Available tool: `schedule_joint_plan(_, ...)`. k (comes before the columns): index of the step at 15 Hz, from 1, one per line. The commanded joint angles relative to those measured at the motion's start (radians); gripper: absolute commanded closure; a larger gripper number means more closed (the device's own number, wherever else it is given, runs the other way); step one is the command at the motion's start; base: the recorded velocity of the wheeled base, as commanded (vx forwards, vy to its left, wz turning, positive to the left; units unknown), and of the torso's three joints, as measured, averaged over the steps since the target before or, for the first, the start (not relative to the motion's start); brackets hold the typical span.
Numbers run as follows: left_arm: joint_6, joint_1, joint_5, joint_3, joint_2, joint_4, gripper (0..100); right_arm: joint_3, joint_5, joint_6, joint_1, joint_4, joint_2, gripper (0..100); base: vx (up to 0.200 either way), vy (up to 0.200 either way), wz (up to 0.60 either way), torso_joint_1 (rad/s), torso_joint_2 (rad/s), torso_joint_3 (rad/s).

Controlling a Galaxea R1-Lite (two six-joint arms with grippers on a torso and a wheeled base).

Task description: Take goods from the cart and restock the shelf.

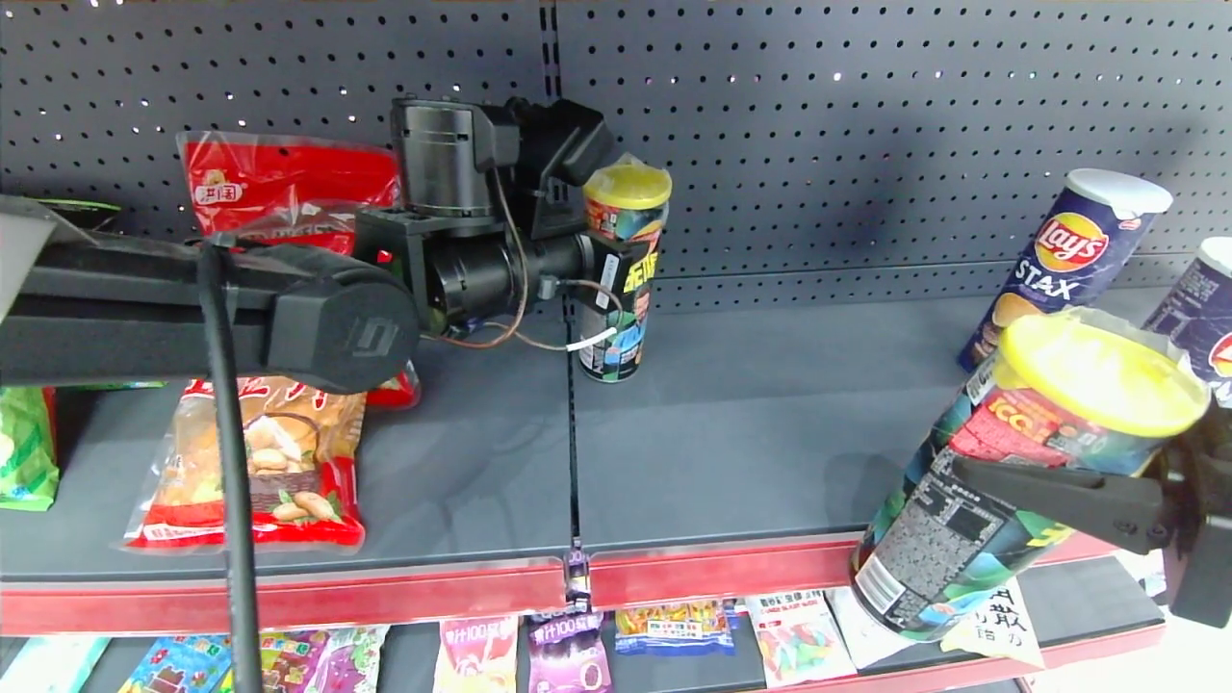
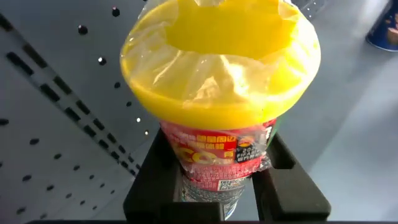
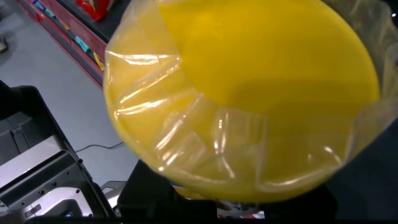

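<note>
A yellow-lidded snack can (image 1: 621,274) stands upright on the grey shelf (image 1: 751,423) near the pegboard back. My left gripper (image 1: 616,279) is shut on it at mid-height. In the left wrist view the same can (image 2: 221,93) rises between the black fingers (image 2: 283,180). A second yellow-lidded can (image 1: 1020,462) hangs tilted in front of the shelf's right end, with my right gripper (image 1: 1078,496) shut on it. Its lid (image 3: 249,93) fills most of the right wrist view.
Two blue chip cans (image 1: 1068,265) stand at the shelf's right end. Red snack bags (image 1: 260,452) lie at the left, another (image 1: 289,188) leaning on the pegboard. The shelf's middle is bare. Candy packets (image 1: 674,626) line the lower shelf. Its red edge (image 3: 43,180) shows below.
</note>
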Motion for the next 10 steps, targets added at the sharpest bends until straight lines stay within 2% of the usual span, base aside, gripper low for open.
schedule_joint_plan(1,-0.002,0.0,-0.002,0.035,-0.052,0.0,100,0.0,0.0,0.0,0.0,0.0,0.0,100,0.0,0.0,0.0,0.0,0.0,0.0)
schedule_joint_plan(3,-0.005,-0.001,-0.013,0.095,-0.107,-0.011,100,0.0,0.0,0.0,0.0,0.0,0.0,100,0.0,0.0,0.0,0.0,0.0,0.0)
schedule_joint_plan(5,-0.012,-0.003,-0.07,0.143,-0.152,-0.011,100,0.0,0.0,0.0,0.0,0.0,0.003,100,0.0,0.0,0.0,0.0,0.0,0.0)
schedule_joint_plan(7,-0.054,-0.005,-0.18,0.17,-0.181,-0.008,100,0.002,0.0,0.0,0.0,0.0,0.007,100,0.0,0.0,0.0,0.0,0.0,0.0)
schedule_joint_plan(8,-0.061,-0.005,-0.217,0.186,-0.192,-0.008,100,0.0,0.0,0.0,0.0,0.0,0.009,100,0.0,0.0,0.0,0.0,0.0,0.0)
schedule_joint_plan(9,-0.061,-0.006,-0.288,0.221,-0.213,-0.008,100,0.0,0.0,0.001,0.0,0.0,0.009,100,0.0,0.0,0.0,0.0,0.0,0.0)
schedule_joint_plan(10,-0.061,-0.005,-0.331,0.242,-0.227,-0.008,100,0.0,0.0,0.001,0.0,0.0,0.009,100,0.0,0.0,0.0,0.0,0.0,0.0)
